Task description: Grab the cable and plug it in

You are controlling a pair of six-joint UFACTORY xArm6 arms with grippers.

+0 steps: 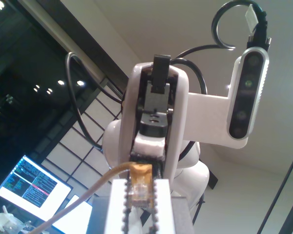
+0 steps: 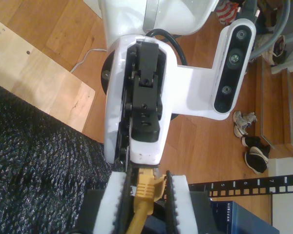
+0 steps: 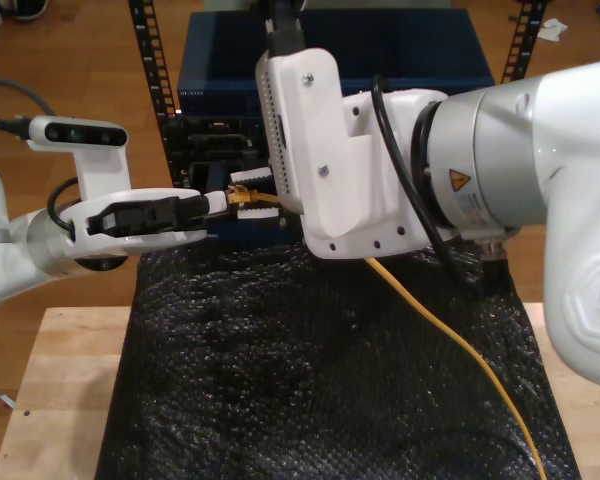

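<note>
My first gripper (image 1: 139, 202) and my second gripper (image 2: 146, 195) are both clamped on the cable (image 3: 450, 335) near its plug (image 1: 139, 187); next, seat it in the blue box (image 3: 380, 60).

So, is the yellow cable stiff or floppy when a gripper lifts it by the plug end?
The cable is probably floppy: its free length sags onto the black mat. It is thin, so likely light. The clear plug looks small and perhaps fragile.
</note>
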